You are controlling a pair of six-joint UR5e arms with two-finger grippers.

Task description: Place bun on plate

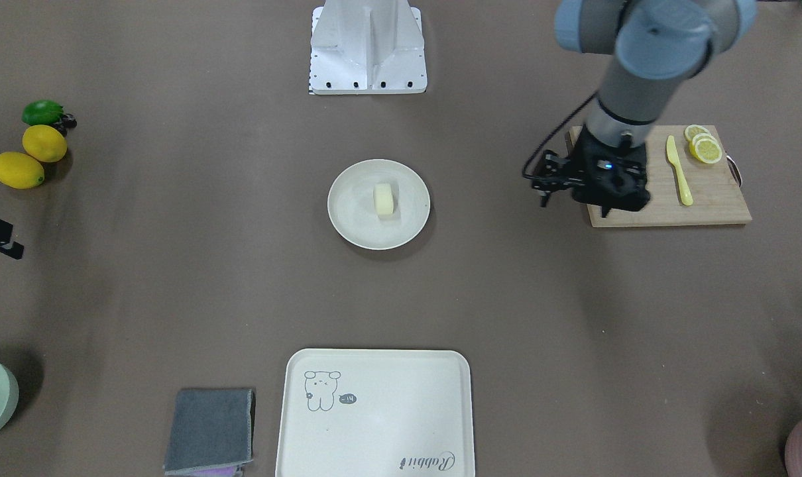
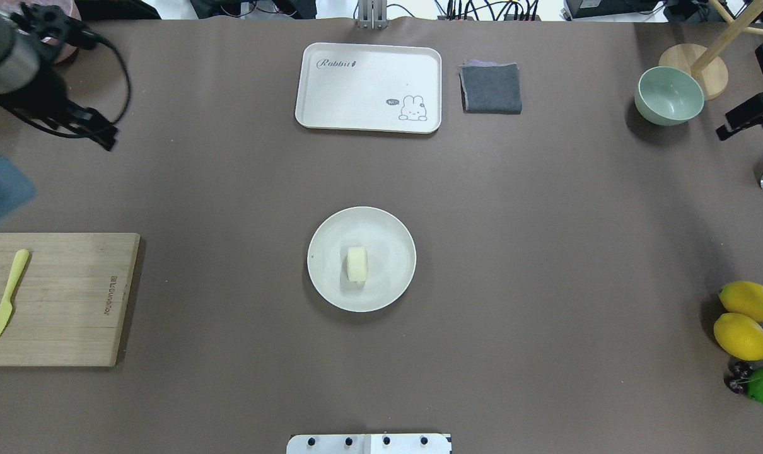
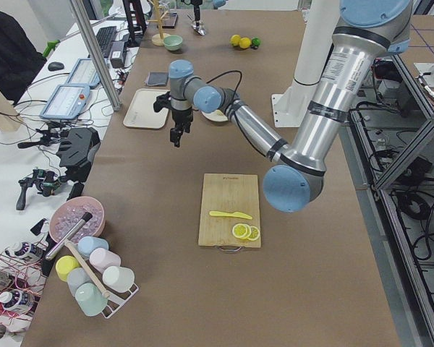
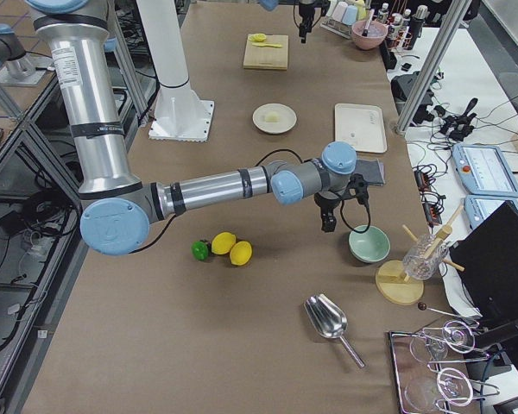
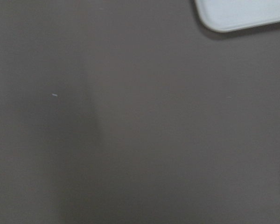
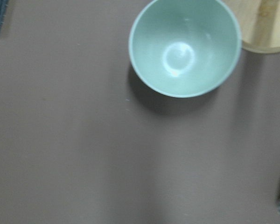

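The pale cream bun [image 1: 385,199] [image 2: 357,263] lies by itself near the middle of the round off-white plate [image 1: 348,225] [image 2: 388,227] at the table's centre. My left gripper [image 1: 590,199] [image 2: 82,123] hangs above bare table beyond the cutting board's corner, well away from the plate, and nothing shows in it. Its jaws stand wide open. My right gripper [image 1: 0,242] [image 2: 744,120] hovers at the opposite end near the green bowl, and only dark parts of it show. Both wrist views show mostly table and no fingers.
A wooden cutting board [image 1: 666,205] carries a yellow knife [image 1: 678,169] and lemon slices [image 1: 704,147]. Two lemons [image 1: 30,156] and a lime [image 1: 42,112] lie at the other end. A printed tray [image 1: 374,411], grey cloth [image 1: 210,429] and green bowl [image 2: 668,94] line the far side.
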